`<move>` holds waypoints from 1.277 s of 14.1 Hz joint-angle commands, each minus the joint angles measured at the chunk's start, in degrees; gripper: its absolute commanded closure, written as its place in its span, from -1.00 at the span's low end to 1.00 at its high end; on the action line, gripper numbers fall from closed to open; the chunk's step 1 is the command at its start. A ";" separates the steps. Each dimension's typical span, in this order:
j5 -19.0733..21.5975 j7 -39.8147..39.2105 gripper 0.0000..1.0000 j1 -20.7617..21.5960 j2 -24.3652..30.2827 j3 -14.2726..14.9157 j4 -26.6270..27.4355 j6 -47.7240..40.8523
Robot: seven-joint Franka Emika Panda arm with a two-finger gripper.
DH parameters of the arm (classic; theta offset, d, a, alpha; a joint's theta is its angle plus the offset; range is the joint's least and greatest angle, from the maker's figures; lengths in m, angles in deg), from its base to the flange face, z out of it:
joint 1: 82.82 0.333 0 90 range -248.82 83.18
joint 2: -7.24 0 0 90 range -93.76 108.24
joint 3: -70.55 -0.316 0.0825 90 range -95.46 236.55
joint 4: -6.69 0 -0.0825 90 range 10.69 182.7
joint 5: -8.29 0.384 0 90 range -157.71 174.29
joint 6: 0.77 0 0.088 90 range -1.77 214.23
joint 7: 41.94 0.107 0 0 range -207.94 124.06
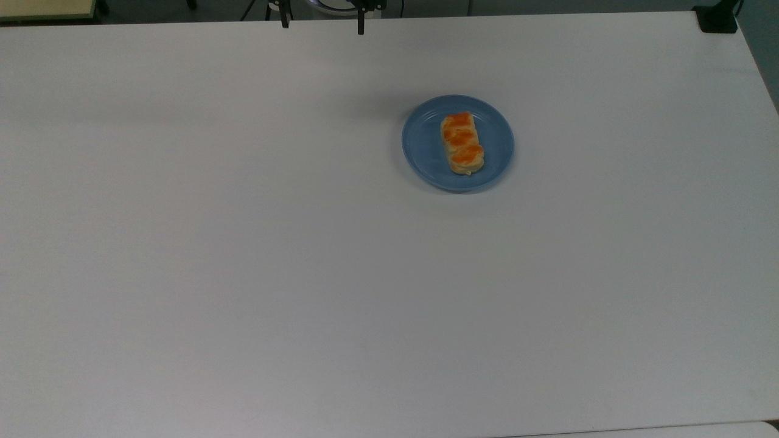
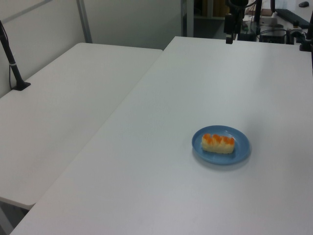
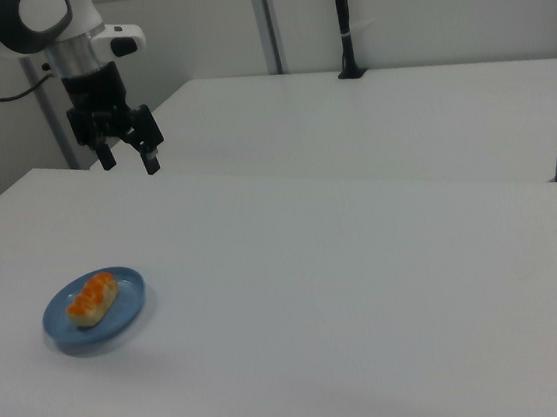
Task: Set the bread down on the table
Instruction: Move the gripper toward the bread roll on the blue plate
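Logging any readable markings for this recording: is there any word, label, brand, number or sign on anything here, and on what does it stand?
None can be read.
The bread: no label or writing.
The blue plate: plain, no mark.
The table: bare white, no print.
The gripper and the white arm above it: no legible lettering.

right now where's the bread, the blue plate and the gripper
bread (image 1: 462, 143), top view, middle of its orange-patched top
blue plate (image 1: 423, 146), top view, bare floor at the bread's left
gripper (image 3: 129, 162), right view, gap between its open fingertips
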 commanded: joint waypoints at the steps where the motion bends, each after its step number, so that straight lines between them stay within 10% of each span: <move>1: 1.22 -1.47 -1.00 0.01 1.33 0.37 0.87 -1.58; 8: 1.31 -1.48 -1.00 0.89 0.81 -0.32 1.39 -1.50; 18: 1.40 9.95 -1.00 18.64 -13.76 -0.77 8.16 11.14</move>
